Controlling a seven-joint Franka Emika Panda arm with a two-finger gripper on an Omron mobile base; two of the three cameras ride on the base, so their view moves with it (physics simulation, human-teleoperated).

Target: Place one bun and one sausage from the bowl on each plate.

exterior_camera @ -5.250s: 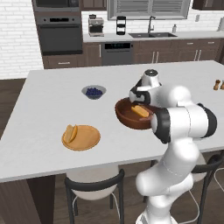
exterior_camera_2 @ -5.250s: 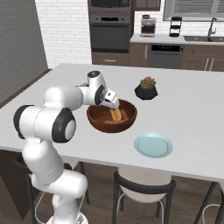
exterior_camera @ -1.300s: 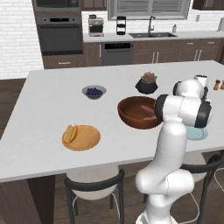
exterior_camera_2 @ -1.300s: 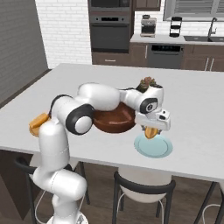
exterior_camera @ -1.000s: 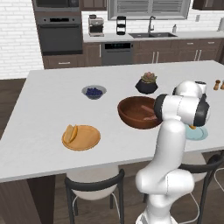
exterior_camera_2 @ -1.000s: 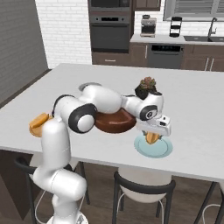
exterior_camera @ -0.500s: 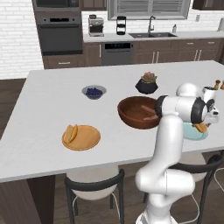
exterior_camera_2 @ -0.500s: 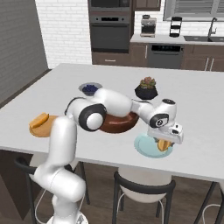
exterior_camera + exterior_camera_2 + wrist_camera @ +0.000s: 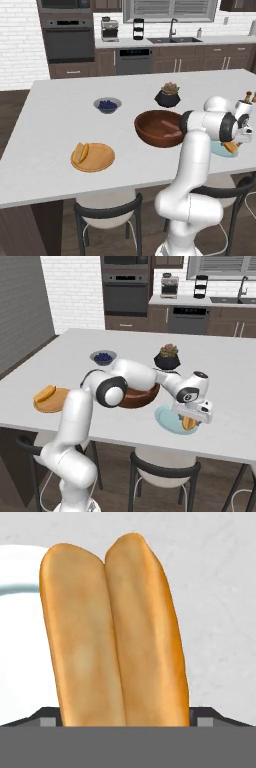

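Claw [image 9: 190, 423] spread wide, bun [image 9: 112, 637] sitting between fingers; real grip or just resting, can't tell, fingertips cut off at hand view bottom. Bun over near edge of teal plate [image 9: 167, 417]. Wooden bowl [image 9: 159, 128] just beside, arm hiding part. Other bun on wood plate [image 9: 95, 157], well apart.

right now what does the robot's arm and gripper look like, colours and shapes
The arm is glossy white, built of rounded tubular links with dark grey bands at the joints. Its wrist ends in a round white cap with a small dark disc. The gripper is a boxy white hand; in the hand view its dark finger tips are small and squared.
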